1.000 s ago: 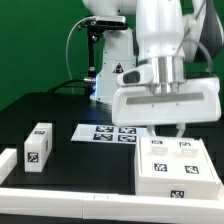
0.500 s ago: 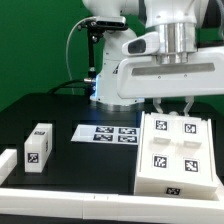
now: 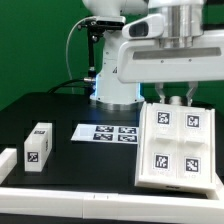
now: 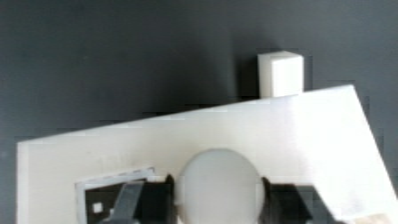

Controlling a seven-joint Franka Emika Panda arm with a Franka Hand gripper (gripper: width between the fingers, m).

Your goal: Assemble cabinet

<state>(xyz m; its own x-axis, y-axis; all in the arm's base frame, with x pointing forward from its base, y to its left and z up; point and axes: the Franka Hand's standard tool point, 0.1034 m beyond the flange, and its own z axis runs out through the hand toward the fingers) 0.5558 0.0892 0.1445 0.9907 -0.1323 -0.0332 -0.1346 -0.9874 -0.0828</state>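
Note:
The cabinet [image 3: 178, 146] is a large white box-like body with recessed compartments and black-and-white marker tags, at the exterior view's right. It is tilted up, its lower edge near the front rail and its tagged face toward the camera. My gripper [image 3: 172, 98] is shut on its upper edge from above. In the wrist view the cabinet [image 4: 196, 140] fills the lower half, and my gripper [image 4: 217, 196] grips a rounded white part of it between dark fingers [image 4: 150, 200].
A small white tagged block [image 3: 38, 145] stands at the exterior view's left, with another white piece [image 3: 6, 160] beside it. The marker board [image 3: 107, 132] lies flat mid-table. A low white border rail [image 3: 60, 191] runs along the front. A white block [image 4: 278, 72] shows beyond the cabinet.
The arm has risen and the cabinet has gone from lying flat to tipped up, its far edge lifted in the gripper. The small block and marker board have not moved.

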